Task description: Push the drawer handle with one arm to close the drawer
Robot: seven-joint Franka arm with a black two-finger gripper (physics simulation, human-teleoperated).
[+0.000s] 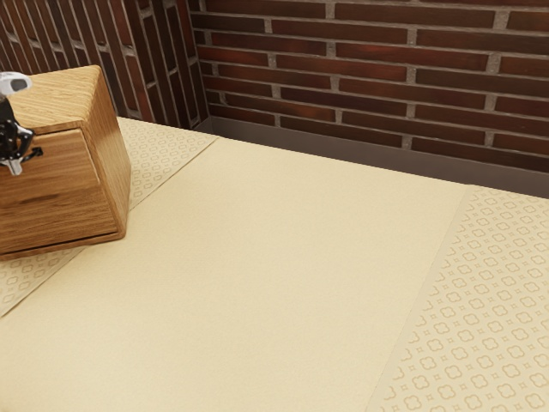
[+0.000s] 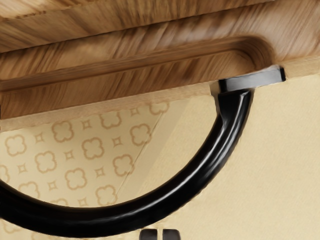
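Note:
At the exterior view's left edge, my gripper [image 1: 15, 166] is in front of the wooden cabinet's drawer front [image 1: 60, 184], near the top of that front. In the wrist view the black curved handle [image 2: 200, 172] bows out from the wooden drawer [image 2: 125, 80], one mount showing on its edge. My gripper [image 2: 160, 234] has its two dark fingertips almost together just outside the handle's curve, with nothing seen between them. Whether they touch the handle I cannot tell. The handle's other mount is out of sight.
The wooden cabinet [image 1: 116, 137] stands at the exterior view's left on a cream table [image 1: 257, 257] with patterned side bands. Behind the table rises a dark brick wall [image 1: 369, 77].

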